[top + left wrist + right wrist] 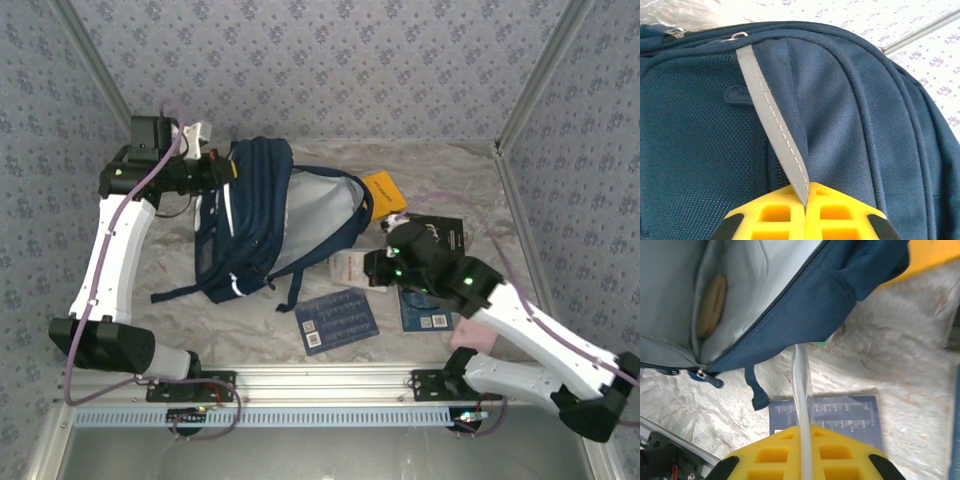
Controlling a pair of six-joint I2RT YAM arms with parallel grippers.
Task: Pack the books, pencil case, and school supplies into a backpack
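Orange book (383,187) lay half hidden behind backpack (255,200) right of centre, black book (446,234) and blue book (424,320) sat partly under right arm (520,322), packet (348,268) print was too small to read.

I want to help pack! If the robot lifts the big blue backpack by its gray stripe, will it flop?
Probably floppy: the backpack is soft fabric, and its mouth sags open. The left gripper pinches just the thin stripe, so the bag would likely dangle from it. With little besides the pencil case visible inside, it is probably light.
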